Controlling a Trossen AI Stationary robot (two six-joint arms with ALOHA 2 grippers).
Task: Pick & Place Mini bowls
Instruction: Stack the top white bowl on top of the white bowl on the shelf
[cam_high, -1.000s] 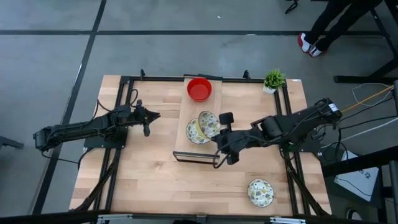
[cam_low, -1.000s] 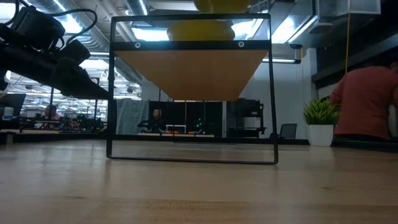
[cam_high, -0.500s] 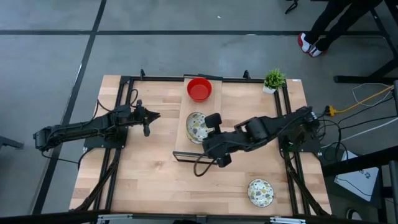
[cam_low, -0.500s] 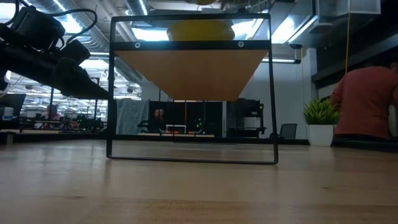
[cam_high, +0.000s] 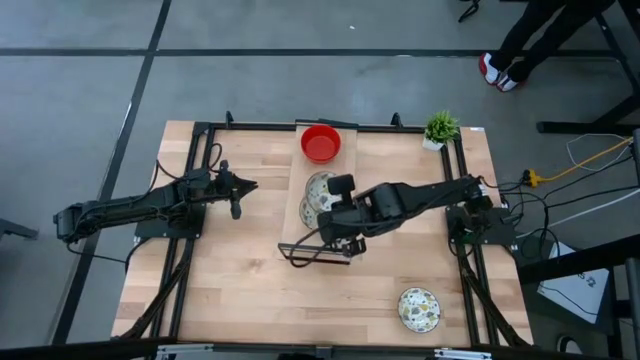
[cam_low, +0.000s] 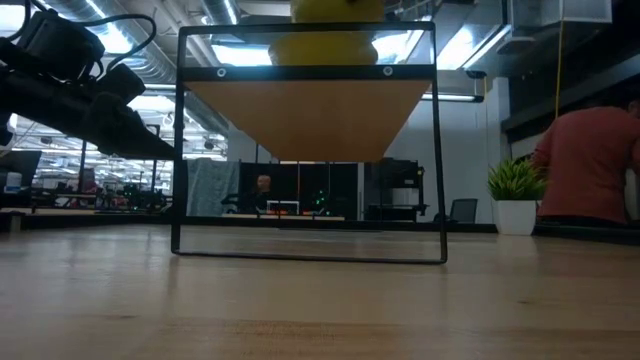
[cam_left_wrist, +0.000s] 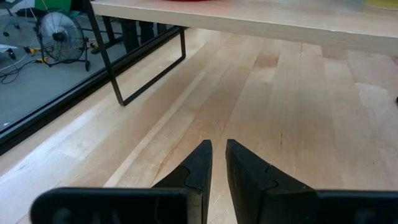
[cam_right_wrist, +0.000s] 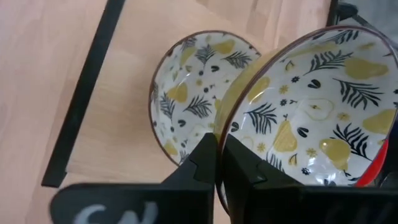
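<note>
We see the right gripper (cam_right_wrist: 217, 163) pinched onto the rim of a patterned bowl (cam_right_wrist: 311, 106), its two dark fingers (cam_right_wrist: 200, 160) closed tight with the bowl's edge between them, and the bowl tilted up on its side. A second patterned bowl (cam_right_wrist: 193, 87) sits just beside it, overlapping the held one, on the raised wooden shelf (cam_right_wrist: 74, 93). From above, that right gripper (cam_high: 336, 222) lies over the middle of the shelf (cam_high: 292, 232), with the patterned bowls (cam_high: 318, 190) showing only partly past the arm. A red bowl (cam_high: 321, 143) rests at the far end of the same shelf, apart from the gripper. A third patterned bowl (cam_high: 419, 308) sits alone on the table (cam_high: 230, 290), near its front right corner and well apart from the shelf. A small potted plant (cam_high: 440, 128) stands at the far right corner. The left gripper (cam_high: 236, 190) waits over the left side of the table, and in its wrist view we find its fingers (cam_left_wrist: 198, 167) drawn nearly together above bare wood, holding nothing. From table height we see the shelf's black frame (cam_low: 180, 150) and the underside of its board (cam_low: 305, 115), with yellow bowl undersides (cam_low: 320, 45) above it, and a person in a red top (cam_low: 590, 165) beyond the table's right side.
</note>
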